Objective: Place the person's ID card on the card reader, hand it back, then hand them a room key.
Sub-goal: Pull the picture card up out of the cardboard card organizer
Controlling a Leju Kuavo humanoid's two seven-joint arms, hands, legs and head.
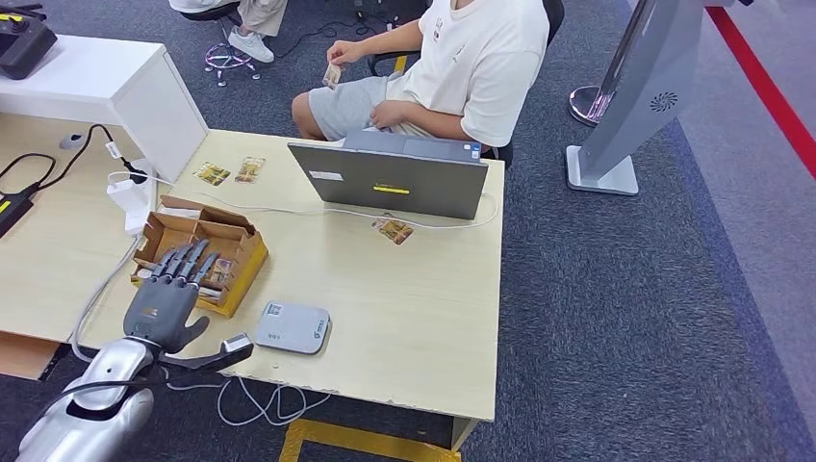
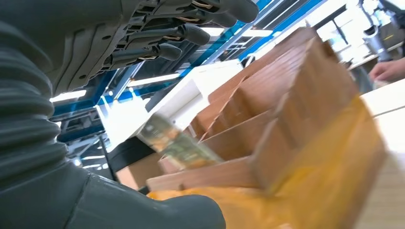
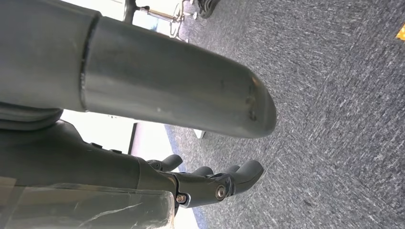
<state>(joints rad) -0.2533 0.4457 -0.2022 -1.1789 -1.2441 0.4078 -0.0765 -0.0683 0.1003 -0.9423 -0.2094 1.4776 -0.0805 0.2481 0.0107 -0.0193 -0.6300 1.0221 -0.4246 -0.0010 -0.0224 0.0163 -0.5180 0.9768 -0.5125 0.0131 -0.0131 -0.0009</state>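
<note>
The pale wooden surface (image 1: 414, 298) carries a grey laptop (image 1: 390, 178) well beyond the left robot hand (image 1: 165, 298); its yellow label is too small to read. That robot hand hovers with fingers spread, empty, over the cardboard box (image 1: 207, 245) of cards. The grey card reader (image 1: 292, 327) lies just beside it, print illegible. The seated person (image 1: 462, 67) holds the ID card (image 1: 332, 75). The right robot hand (image 3: 215, 183) hangs above carpet, fingers loosely apart, empty.

Three loose cards (image 1: 213, 173) on the table — one laptop (image 1: 390, 180), one card reader (image 1: 292, 327), one cardboard box (image 1: 245, 252).
</note>
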